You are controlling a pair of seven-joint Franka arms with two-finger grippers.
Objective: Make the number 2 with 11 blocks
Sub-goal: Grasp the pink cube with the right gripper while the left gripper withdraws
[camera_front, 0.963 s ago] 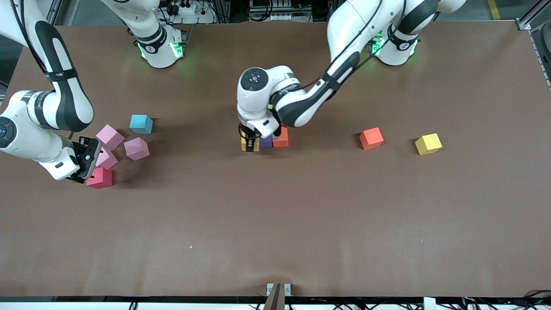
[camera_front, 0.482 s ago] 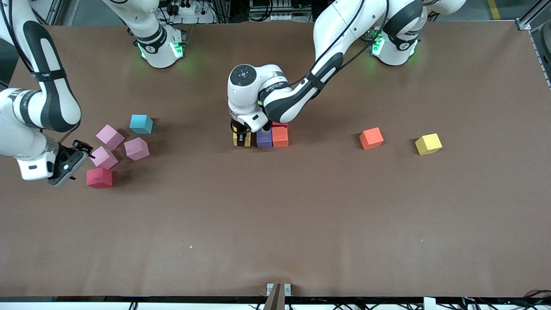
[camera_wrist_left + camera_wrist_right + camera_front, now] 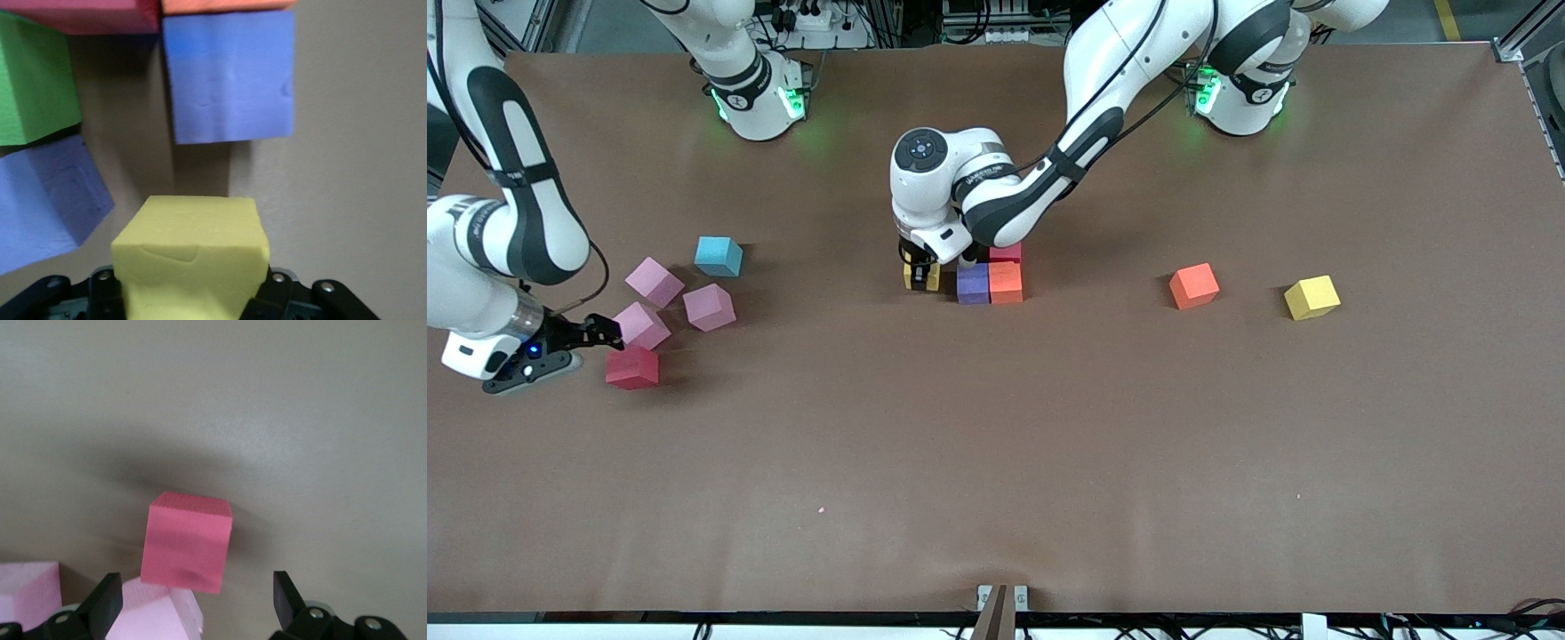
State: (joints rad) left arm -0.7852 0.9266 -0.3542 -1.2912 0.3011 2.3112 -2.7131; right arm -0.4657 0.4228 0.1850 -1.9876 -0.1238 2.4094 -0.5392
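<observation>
the wide brown table [image 3: 996, 444] carries everything. the left arm's gripper [image 3: 921, 267] is down at the middle cluster, its fingers pinching a small yellow matte foam cube [image 3: 921, 276]; the left wrist view shows that yellow cube [image 3: 192, 257] filling the gap between the fingers. just past the fingertips in that view sit a purple foam cube [image 3: 228, 77], a second purple cube [image 3: 47, 200] lying askew, a green foam cube [image 3: 32, 80], and the edges of a red cube [image 3: 87, 15] and an orange one [image 3: 227, 5]. the front view hides the green and the askew purple under the arm; it shows only the purple cube [image 3: 972, 284] touching the orange cube [image 3: 1006, 282], with the red cube [image 3: 1006, 252] beside them.

the right arm's gripper [image 3: 600, 333] hangs low at its own end of the table, fingers spread wide and holding nothing. its wrist view puts a deep pink-red foam cube [image 3: 189, 541] just ahead of the fingertips, between them, with pale pink cubes [image 3: 157, 613] close by. the front view adds three pale pink cubes [image 3: 654, 282] [image 3: 709, 307] [image 3: 643, 325], the red one [image 3: 632, 367] and a light blue cube [image 3: 719, 256].

toward the left arm's end, a lone orange cube [image 3: 1194, 286] and a yellow cube [image 3: 1312, 297] sit apart.
</observation>
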